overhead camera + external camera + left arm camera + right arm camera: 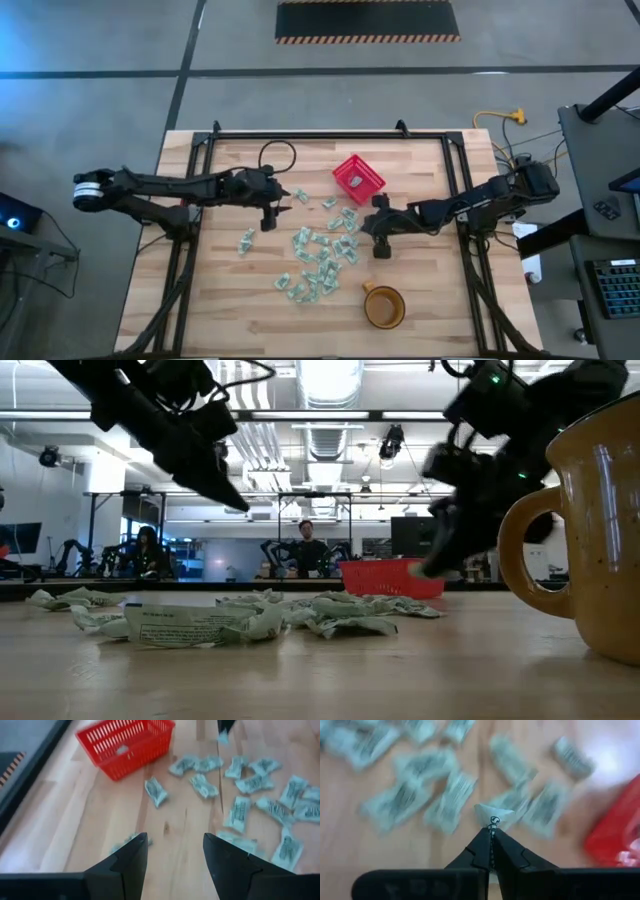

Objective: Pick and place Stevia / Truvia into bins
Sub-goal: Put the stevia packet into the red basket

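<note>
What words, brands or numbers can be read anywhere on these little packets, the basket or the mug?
None can be read.
Sachets: dark print lines, too blurred to read.
Nearest sachet in the low view: lines of small print, too small to read.
Sachet in the right gripper: blurred print only.
Red basket: no label shows.
Mug: no text shows.

A pale butcher-block wooden tabletop point(230, 300) sits on a smooth grey concrete floor point(100, 40) crossed by dark seam lines, and up at the far end lies a black floor mat edged in orange-and-black hazard stripes point(367, 20). Looking level across the table, we get a big open workshop: exposed silver ceiling ducts point(330, 435), long bright ceiling lights point(330, 380), and two people seated at distant desks point(305, 550).
</note>
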